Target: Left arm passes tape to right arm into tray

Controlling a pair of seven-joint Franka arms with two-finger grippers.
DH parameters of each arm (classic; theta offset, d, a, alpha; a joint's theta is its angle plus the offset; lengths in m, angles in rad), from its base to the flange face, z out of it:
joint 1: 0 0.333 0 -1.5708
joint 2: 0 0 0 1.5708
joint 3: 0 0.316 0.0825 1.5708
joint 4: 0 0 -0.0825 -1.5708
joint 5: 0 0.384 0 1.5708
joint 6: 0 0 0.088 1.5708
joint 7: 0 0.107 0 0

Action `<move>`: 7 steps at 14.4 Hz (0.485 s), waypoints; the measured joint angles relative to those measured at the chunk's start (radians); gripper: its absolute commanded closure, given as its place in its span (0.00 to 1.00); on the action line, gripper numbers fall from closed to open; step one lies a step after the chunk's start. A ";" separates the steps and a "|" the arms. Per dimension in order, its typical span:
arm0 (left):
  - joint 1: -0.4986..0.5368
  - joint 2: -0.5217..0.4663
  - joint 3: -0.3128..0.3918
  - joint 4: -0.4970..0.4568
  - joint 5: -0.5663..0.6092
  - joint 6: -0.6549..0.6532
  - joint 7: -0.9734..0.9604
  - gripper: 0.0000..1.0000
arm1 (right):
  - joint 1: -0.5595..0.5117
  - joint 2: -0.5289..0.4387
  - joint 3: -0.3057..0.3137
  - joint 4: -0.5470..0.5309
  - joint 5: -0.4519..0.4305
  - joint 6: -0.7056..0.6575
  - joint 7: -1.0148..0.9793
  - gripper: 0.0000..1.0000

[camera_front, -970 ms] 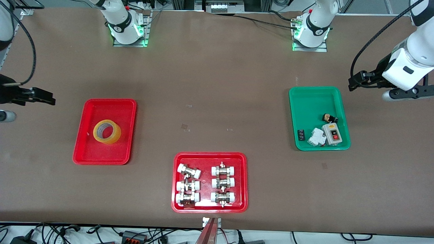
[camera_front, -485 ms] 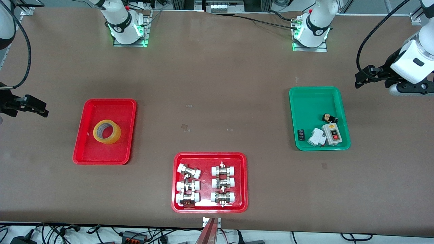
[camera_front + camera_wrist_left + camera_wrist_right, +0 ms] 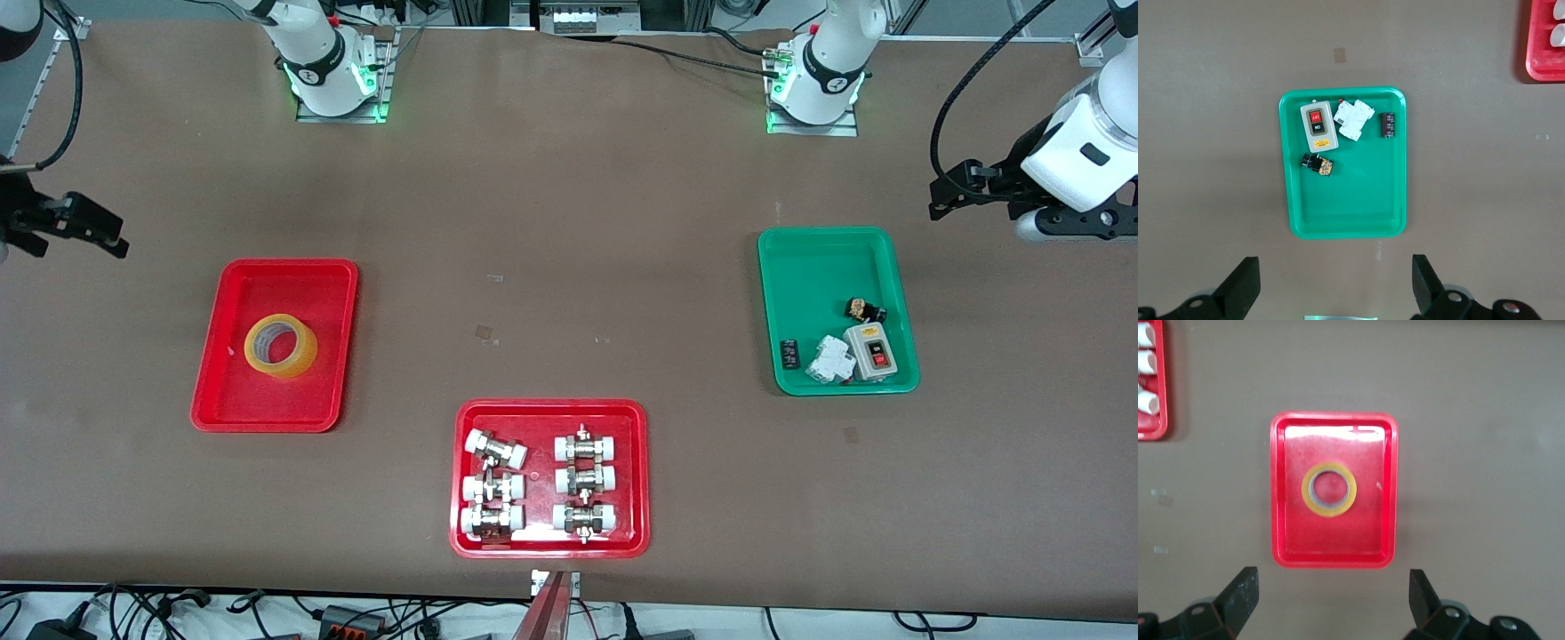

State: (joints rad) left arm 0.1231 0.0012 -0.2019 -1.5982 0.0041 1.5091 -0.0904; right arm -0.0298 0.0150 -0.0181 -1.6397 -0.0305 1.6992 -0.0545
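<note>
The yellow tape (image 3: 281, 346) lies flat in the plain red tray (image 3: 222, 400) toward the right arm's end of the table. It also shows in the right wrist view (image 3: 1329, 489), in the middle of the tray (image 3: 1291, 540). My right gripper (image 3: 111, 236) is open and empty over bare table beside that tray; its jaws (image 3: 1333, 603) stand wide apart. My left gripper (image 3: 941, 194) is open and empty over bare table beside the green tray, at the left arm's end. In the left wrist view the left gripper (image 3: 1335, 287) holds nothing.
A green tray (image 3: 827, 258) holds a grey switch box (image 3: 869, 350) and small parts; it also shows in the left wrist view (image 3: 1345, 207). A red tray with metal fittings (image 3: 551, 413) sits nearest the front camera, mid-table.
The right gripper has shifted toward the bases' side of the table. The left gripper has drawn slightly away from the green tray. The tape has not moved.
</note>
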 measured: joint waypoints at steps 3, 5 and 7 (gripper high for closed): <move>0.000 0.000 0.000 0.000 0.000 -0.001 0.000 0.00 | 0.000 -0.017 0.000 -0.033 0.009 -0.006 0.000 0.00; 0.000 0.000 0.000 0.000 0.000 -0.001 0.000 0.00 | -0.001 -0.017 0.000 -0.034 0.031 -0.006 0.000 0.00; 0.000 0.000 0.001 0.003 0.000 -0.001 0.000 0.00 | -0.001 -0.023 0.003 -0.034 0.032 -0.006 0.000 0.00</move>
State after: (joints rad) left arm 0.1233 0.0012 -0.2012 -1.5953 0.0041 1.5082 -0.0903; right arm -0.0304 -0.0082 -0.0147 -1.6739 0.0018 1.6928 -0.0547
